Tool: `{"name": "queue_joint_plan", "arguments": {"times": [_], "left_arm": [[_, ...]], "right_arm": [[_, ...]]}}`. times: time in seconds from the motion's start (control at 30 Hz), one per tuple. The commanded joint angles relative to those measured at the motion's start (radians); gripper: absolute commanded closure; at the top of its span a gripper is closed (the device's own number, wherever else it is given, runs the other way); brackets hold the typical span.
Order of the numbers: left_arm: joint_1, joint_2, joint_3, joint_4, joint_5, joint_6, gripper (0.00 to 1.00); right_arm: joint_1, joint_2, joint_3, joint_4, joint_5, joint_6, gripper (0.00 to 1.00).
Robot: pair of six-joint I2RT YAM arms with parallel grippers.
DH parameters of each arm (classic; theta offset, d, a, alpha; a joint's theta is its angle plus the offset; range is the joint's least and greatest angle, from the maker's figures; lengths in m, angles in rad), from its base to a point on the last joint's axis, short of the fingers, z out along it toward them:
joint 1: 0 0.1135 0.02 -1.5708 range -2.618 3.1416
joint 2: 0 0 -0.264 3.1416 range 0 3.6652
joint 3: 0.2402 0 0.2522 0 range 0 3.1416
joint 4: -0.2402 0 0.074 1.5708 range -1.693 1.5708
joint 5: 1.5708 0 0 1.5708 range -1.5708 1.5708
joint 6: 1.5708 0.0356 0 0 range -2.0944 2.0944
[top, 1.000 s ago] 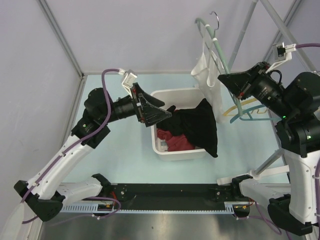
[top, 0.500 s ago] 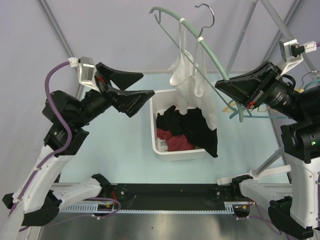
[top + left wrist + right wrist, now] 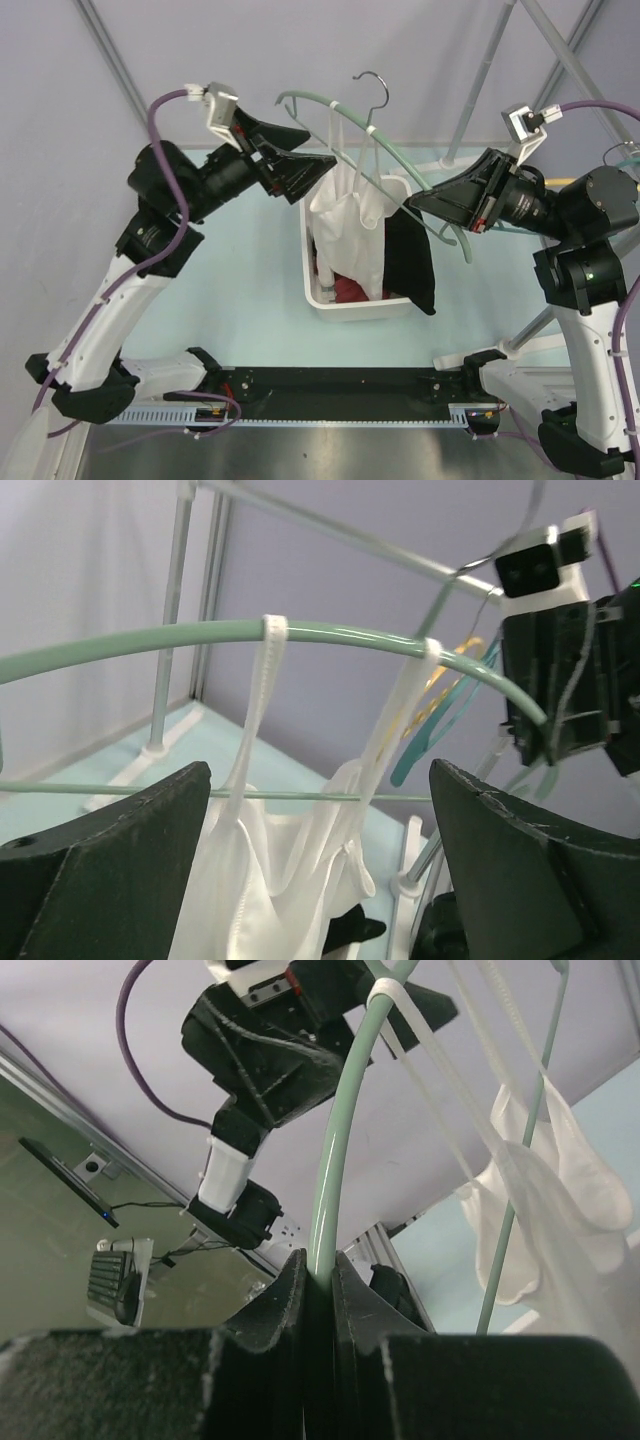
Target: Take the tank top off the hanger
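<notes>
- Hovering above the desk (image 3: pixel 240 290) just left of the middle: left hand (image 3: pixel 318 178), fingers spread wide apart, gripping nothing, just beside the left end of the hanger.
- Hanger (image 3: pixel 320 100), pale green with a metal hook, held in the air over the bin and tilted down towards the right.
- Tank top (image 3: pixel 355 235), white, on the hanger by both thin straps. Its body hangs down into the bin.
- Bin (image 3: pixel 355 308), white, rectangular, mid-desk. Contents: a red garment (image 3: pixel 345 290) at the bottom and a black garment (image 3: pixel 410 265) draped over the right rim, with the tank top's lower part in front.
- Right hand (image 3: pixel 318 1272), fingers clamped together on the hanger's right end.
</notes>
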Motion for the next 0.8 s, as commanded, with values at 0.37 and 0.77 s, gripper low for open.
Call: {"name": "queue_joint_plan", "arguments": {"times": [0.37,0.77], "left_arm": [[-0.001,0.101,0.066,-0.047,-0.019,0.053,0.51],[0.023,0.062,0.086,-0.119,-0.243,0.125,1.0]], "right_arm": [[-0.002,-0.095,-0.082,0.024,-0.076,-0.007,1.0],[-0.002,-0.141,-0.07,-0.325,-0.028,-0.283,1.0]]}}
